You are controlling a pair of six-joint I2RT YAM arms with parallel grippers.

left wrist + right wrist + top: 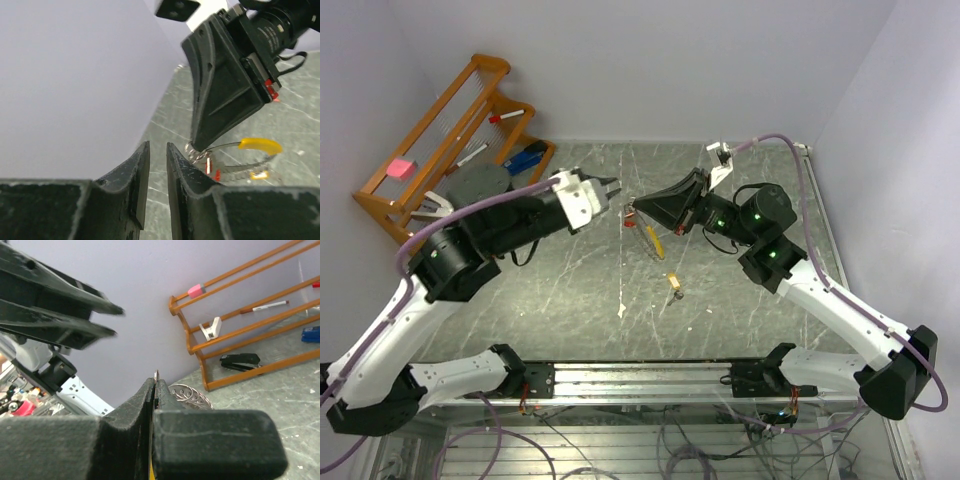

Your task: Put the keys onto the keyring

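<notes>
My right gripper (pixel 636 207) is shut on the silvery keyring (pixel 646 232) and holds it above the table, with its yellow tag (pixel 654 241) hanging down. In the left wrist view the ring (pixel 226 146) and tag (pixel 260 145) hang from the right gripper's tip (pixel 198 144), and a red-headed key (pixel 216 174) dangles at the ring. In the right wrist view only the ring's edge (pixel 157 374) pokes above the closed fingers (pixel 156 384). The brass key (pixel 674 284) lies on the table below. My left gripper (pixel 611 188) is slightly open and empty, just left of the ring (pixel 157 146).
A wooden rack (pixel 450 130) with pens, a stapler (pixel 240 360) and a pink eraser stands at the back left. A white scrap (pixel 622 310) lies on the marbled table (pixel 570 290).
</notes>
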